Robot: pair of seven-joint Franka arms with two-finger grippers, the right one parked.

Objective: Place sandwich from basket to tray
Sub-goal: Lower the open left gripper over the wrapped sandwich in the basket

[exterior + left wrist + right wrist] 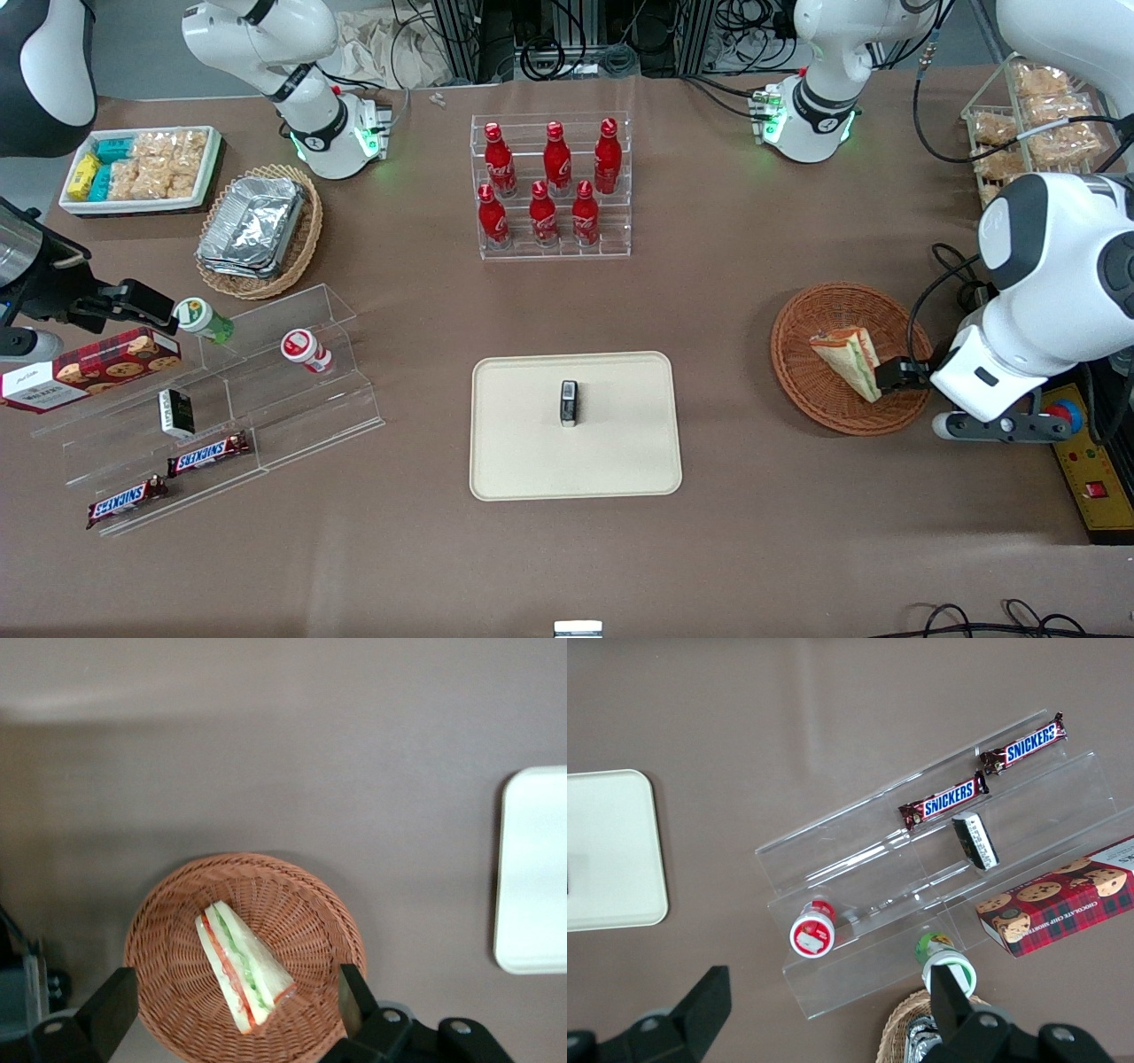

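The sandwich (848,359), a wrapped triangular wedge with green and red filling, lies in the round reddish-brown basket (802,354) toward the working arm's end of the table. My left gripper (897,375) hovers over the basket's rim, just beside the sandwich. In the left wrist view the gripper (230,1005) is wide open, one finger (111,1010) on each side of the sandwich (241,967), which rests in the basket (168,939) untouched. The beige tray (532,443) lies mid-table with a small dark object (569,403) on it; its edge also shows in the left wrist view (532,868).
A clear rack of red bottles (551,186) stands farther from the front camera than the tray. A clear stepped shelf with snacks (221,390), a tan basket of foil trays (261,230) and a white snack tray (142,168) lie toward the parked arm's end. A yellow control box (1085,452) sits beside the basket.
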